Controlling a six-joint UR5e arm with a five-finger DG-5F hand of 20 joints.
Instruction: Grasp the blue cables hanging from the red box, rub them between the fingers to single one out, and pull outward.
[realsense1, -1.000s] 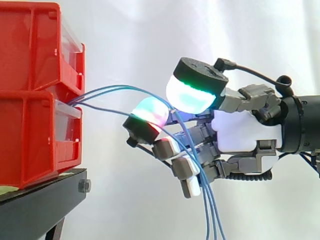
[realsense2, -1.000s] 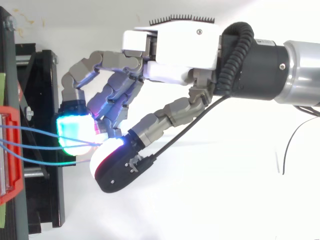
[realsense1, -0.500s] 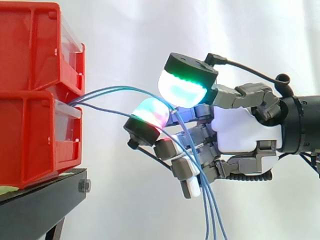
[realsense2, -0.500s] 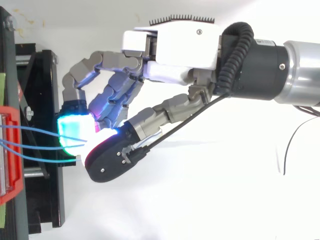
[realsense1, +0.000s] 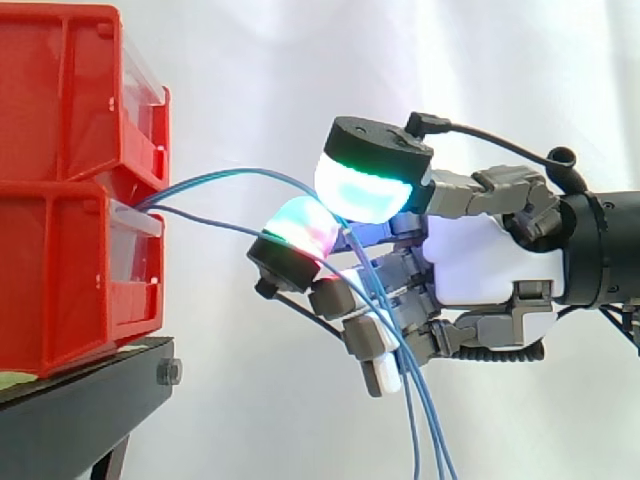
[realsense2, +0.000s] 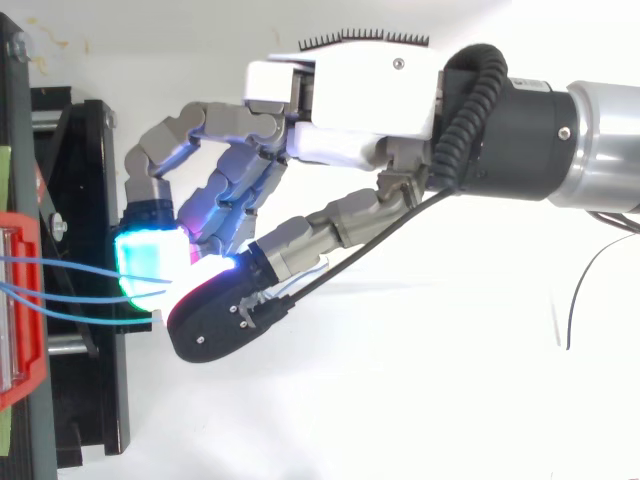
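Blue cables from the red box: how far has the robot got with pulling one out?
Done: the hand has the blue cables pinched between its glowing pads, away from the red box. In hand: several strands run through the fingers together. Left: single one out and pull; the cables arc slack, not yet taut.

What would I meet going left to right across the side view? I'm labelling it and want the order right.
red boxes → blue cables → hand
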